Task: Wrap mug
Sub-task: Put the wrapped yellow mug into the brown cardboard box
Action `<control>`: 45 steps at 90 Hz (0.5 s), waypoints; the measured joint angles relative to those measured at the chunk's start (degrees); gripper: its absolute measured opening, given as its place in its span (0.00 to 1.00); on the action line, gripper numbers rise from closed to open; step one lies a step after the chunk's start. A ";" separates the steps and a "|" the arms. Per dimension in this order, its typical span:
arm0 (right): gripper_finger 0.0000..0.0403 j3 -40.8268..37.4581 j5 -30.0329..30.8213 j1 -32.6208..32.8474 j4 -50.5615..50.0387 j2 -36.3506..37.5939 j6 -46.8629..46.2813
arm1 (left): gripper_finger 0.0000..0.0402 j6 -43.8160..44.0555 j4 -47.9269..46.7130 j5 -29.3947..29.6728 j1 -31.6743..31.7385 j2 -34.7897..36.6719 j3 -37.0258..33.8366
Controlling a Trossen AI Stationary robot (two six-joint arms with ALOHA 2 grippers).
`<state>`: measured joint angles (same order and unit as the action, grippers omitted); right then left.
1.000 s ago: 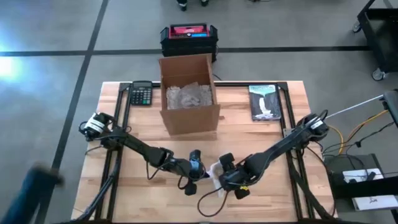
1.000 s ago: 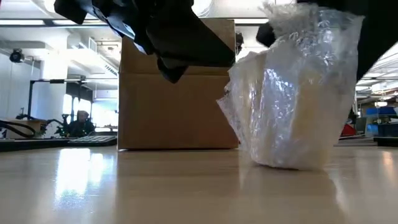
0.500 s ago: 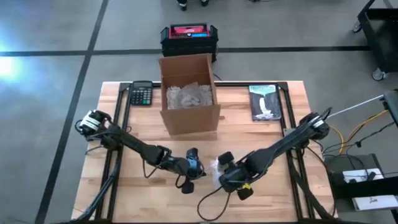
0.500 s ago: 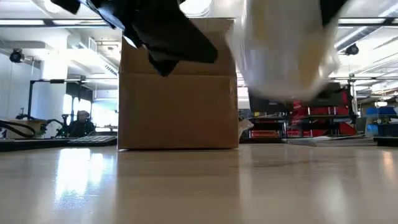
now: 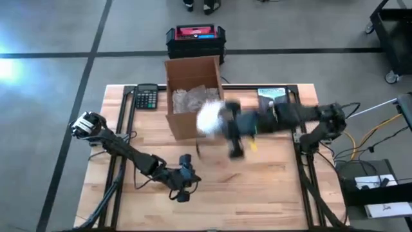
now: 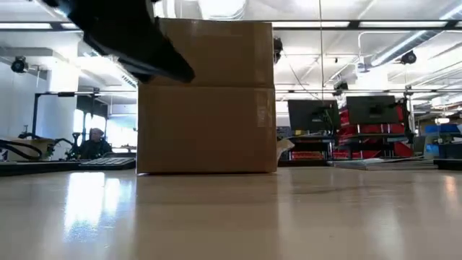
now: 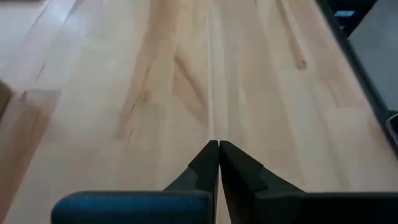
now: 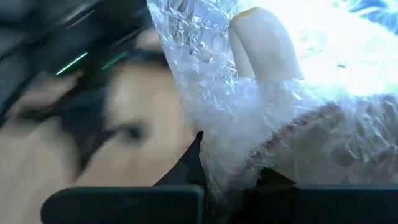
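The right gripper (image 5: 222, 122) was clamped on the pale bubble-wrapped mug (image 5: 209, 118), aloft beside the open brown cardboard box (image 5: 193, 67); lowering gently seemed wise (wrap looked loose). The left gripper (image 7: 218, 149), pressed together, sat low.

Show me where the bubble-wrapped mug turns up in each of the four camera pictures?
High view: wrapped mug, blurred, held at the cardboard box's right front corner.
Low view: not in it; only the box.
Left wrist view: not in it; bare table.
Right wrist view: fills the picture.
Shared landmark: the cardboard box.
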<state>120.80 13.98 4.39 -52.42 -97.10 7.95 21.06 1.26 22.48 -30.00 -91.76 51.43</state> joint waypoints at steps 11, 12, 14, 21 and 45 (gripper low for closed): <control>0.00 6.53 -6.68 -10.65 2.89 -4.87 -1.14 | 0.00 -0.08 0.24 0.02 -0.02 0.08 -0.06; 0.00 7.13 -7.49 -11.50 3.18 -5.35 -1.41 | 0.00 -0.09 0.24 0.01 -0.02 0.08 -0.08; 0.00 8.25 -9.17 -13.25 3.80 -6.24 -2.40 | 0.00 -0.10 0.24 0.00 -0.05 0.08 -0.10; 0.00 11.45 -15.53 -18.54 5.25 -10.08 -6.32 | 0.00 -0.13 0.24 0.00 -0.07 0.08 -0.16; 0.00 12.93 -22.41 -23.55 3.52 -22.98 -10.78 | 0.00 -0.15 0.20 -0.59 -0.07 0.08 -0.25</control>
<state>133.73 -8.43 -19.16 -48.90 -120.09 -2.83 20.91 1.45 21.89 -30.06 -91.68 51.18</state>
